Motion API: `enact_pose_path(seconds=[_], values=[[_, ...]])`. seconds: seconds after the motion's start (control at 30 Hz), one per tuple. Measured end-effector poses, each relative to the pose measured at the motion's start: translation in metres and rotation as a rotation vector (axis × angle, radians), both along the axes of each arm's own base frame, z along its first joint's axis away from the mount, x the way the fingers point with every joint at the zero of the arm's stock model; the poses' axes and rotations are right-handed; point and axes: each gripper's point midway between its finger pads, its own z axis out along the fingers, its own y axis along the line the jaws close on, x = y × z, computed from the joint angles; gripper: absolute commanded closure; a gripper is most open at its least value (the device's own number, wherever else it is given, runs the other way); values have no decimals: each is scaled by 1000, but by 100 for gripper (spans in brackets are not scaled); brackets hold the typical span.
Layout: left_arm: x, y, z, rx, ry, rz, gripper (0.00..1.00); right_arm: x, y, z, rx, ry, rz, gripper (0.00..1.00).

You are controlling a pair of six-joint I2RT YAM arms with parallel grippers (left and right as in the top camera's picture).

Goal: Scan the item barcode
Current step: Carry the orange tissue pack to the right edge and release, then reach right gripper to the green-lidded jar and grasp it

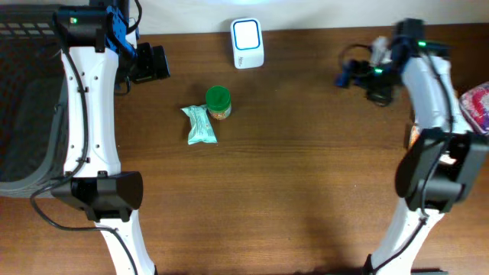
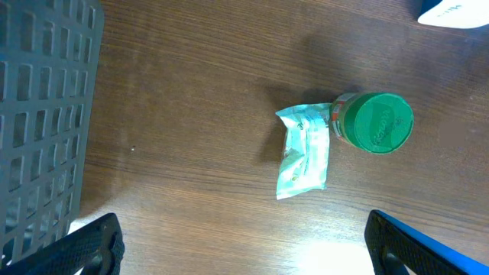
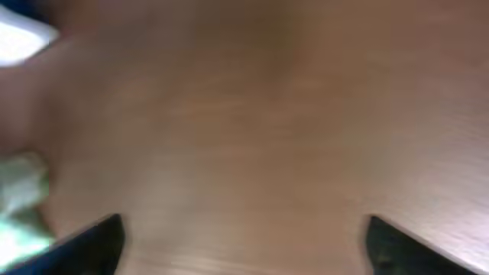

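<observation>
A white barcode scanner (image 1: 247,43) stands at the back of the wooden table; its corner shows in the left wrist view (image 2: 451,11). A green-lidded jar (image 1: 218,101) stands upright in front of it, touching a pale green packet (image 1: 200,124) that lies flat. The left wrist view shows the same jar (image 2: 374,122) and packet (image 2: 304,149) ahead of my left gripper (image 2: 248,260), which is open and empty. In the overhead view my left gripper (image 1: 149,65) hovers left of the items. My right gripper (image 1: 353,75) hangs at the back right, open and empty; its view is blurred (image 3: 244,252).
A dark grey mesh basket (image 1: 23,92) fills the left edge, seen also in the left wrist view as the basket (image 2: 42,114). A pink packaged thing (image 1: 477,103) lies at the right edge. Bare wood lies between the items and the right arm.
</observation>
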Motion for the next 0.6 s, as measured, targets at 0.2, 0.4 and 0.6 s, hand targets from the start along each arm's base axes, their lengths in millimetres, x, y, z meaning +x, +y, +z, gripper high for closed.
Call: enact_pose_path(seconds=[0.2, 0.4, 0.6], values=[[0, 0, 0, 0, 0, 0, 1, 34, 152, 31, 73, -272, 304, 1], [0, 0, 0, 0, 0, 0, 1, 34, 260, 44, 38, -351, 168, 1], [0, 0, 0, 0, 1, 0, 1, 24, 305, 11, 17, -294, -50, 1]])
